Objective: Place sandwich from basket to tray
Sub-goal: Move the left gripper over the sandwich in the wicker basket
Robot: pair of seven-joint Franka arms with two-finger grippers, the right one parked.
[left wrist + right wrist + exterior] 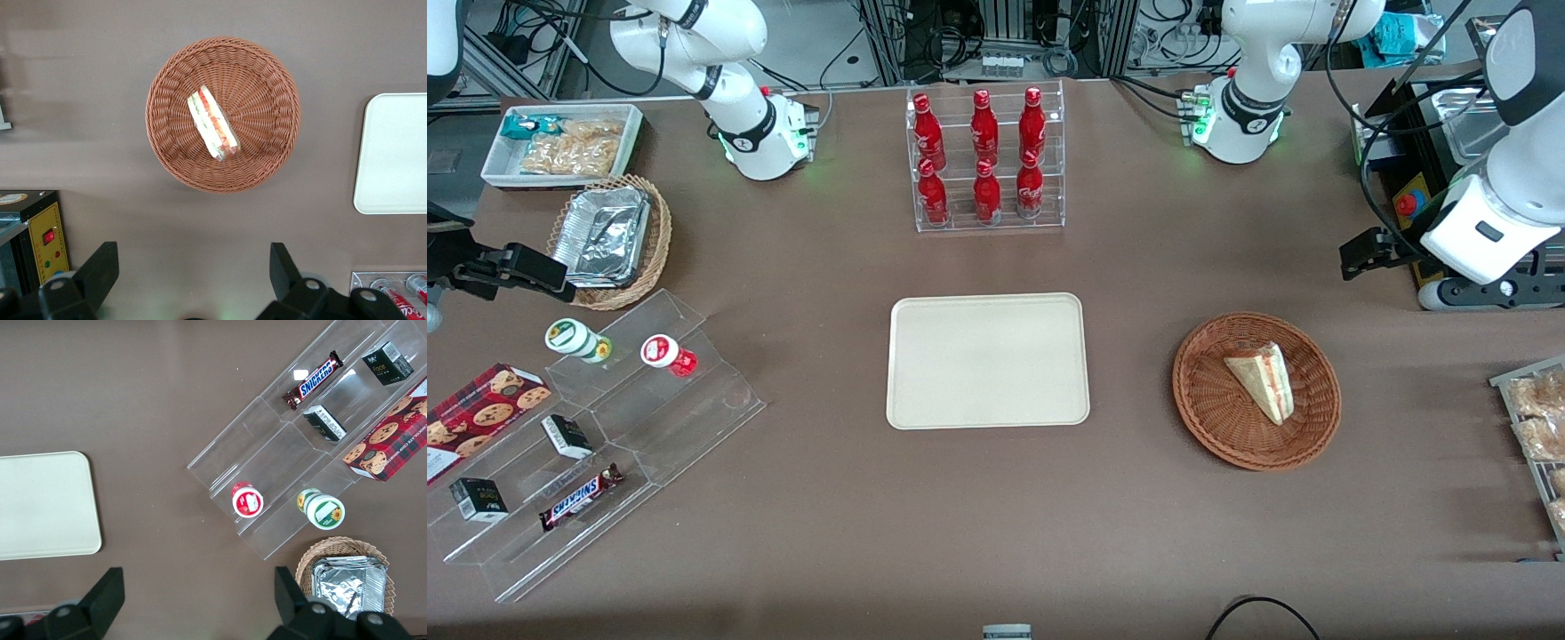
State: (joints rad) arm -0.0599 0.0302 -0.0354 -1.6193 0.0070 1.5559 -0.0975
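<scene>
The sandwich [1263, 380] [212, 123] is a pale bread wedge with red and green filling, lying in the middle of the round reddish-brown basket [1200, 409] [267, 87]. The cream tray [987, 360] [393, 153] [40, 503] lies bare at the table's middle, beside the basket. My left gripper [1356, 258] [192, 267] hangs above the table, farther from the front camera than the basket and a little toward the working arm's end. It is open, its fingers [100, 267] wide apart over bare table with nothing between them.
A clear rack of red bottles [985, 160] stands farther from the camera than the tray. A black box with a red button [1405, 204] [47, 240] is near the gripper. Bagged pastries [1538, 427] sit at the working arm's end; a snack stand [587, 427] and foil-tray basket [609, 240] at the parked arm's.
</scene>
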